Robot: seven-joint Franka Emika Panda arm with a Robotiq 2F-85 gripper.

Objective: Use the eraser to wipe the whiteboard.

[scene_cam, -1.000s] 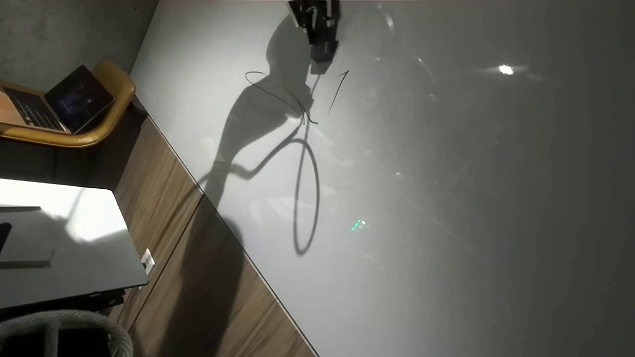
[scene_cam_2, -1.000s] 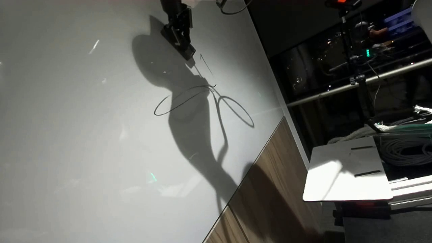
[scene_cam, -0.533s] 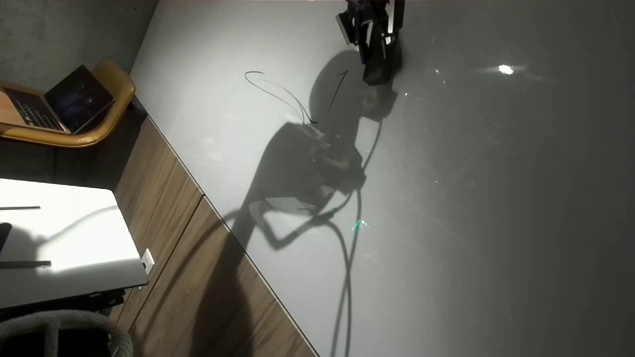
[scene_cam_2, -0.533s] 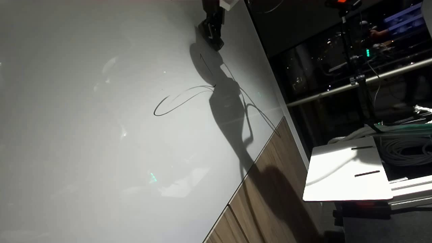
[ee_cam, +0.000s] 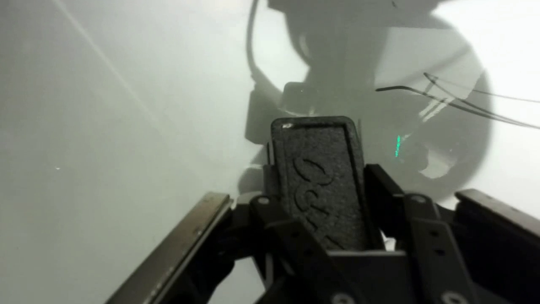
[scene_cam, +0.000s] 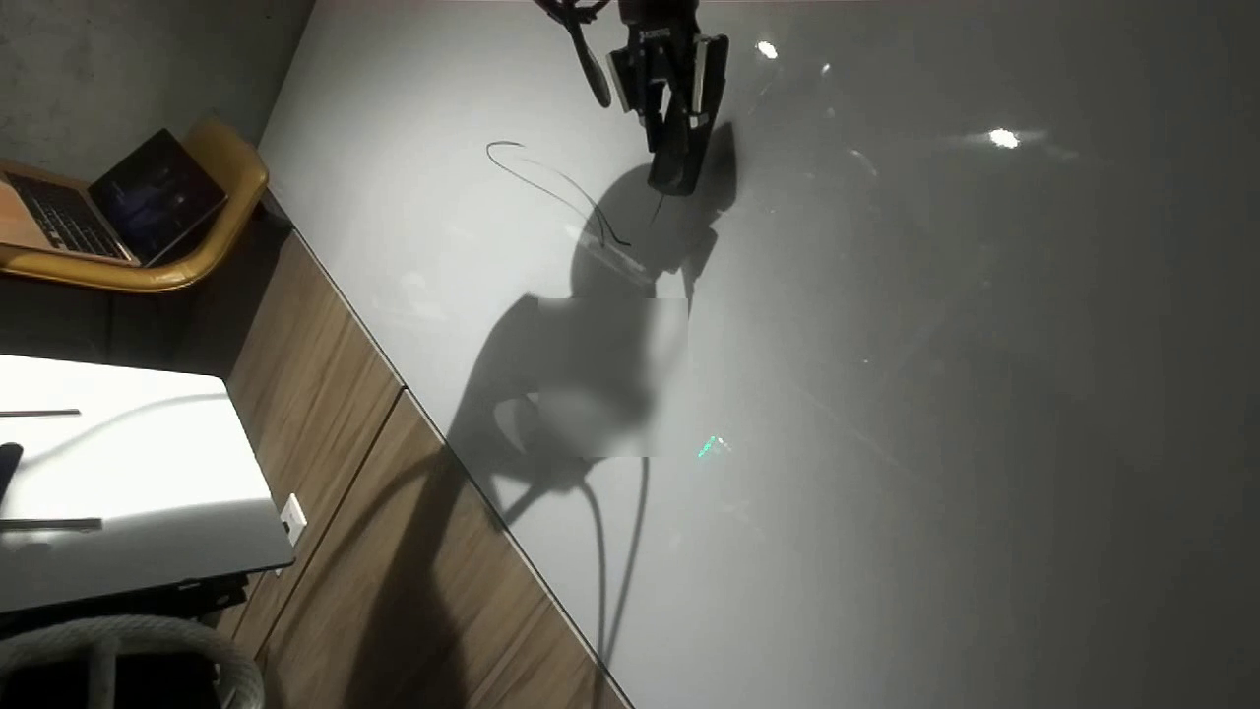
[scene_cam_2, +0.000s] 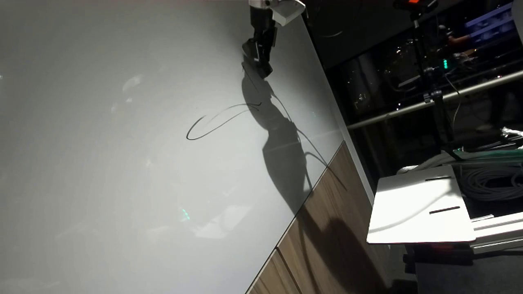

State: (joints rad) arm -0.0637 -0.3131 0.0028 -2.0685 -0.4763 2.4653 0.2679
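Note:
The whiteboard [scene_cam: 886, 512] is a huge glossy grey-white panel in both exterior views [scene_cam_2: 102, 171]. It bears a thin dark looped scribble [scene_cam: 556, 190] and a short straight mark. The loop also shows in the wrist view [ee_cam: 460, 101]. My gripper [ee_cam: 322, 181] is shut on the eraser [ee_cam: 320, 143], a dark grey oblong block with embossed lettering, held by its long sides. In an exterior view the eraser [scene_cam: 677, 167] covers the upper part of the short mark [scene_cam: 658, 210], right of the loop. The eraser does not touch the board.
Wood panels [scene_cam: 325, 423] border the board's lower edge. An open laptop [scene_cam: 157, 197] rests on a yellow chair. A small white tabletop [scene_cam_2: 421, 220] stands beside the wall near coiled cables [scene_cam_2: 490, 183]. The arm's shadow falls across board and panels.
In an exterior view my gripper with the eraser moved right, then back left and down over the short mark. The arm's shadow shifted with it. The scribble looks the same.

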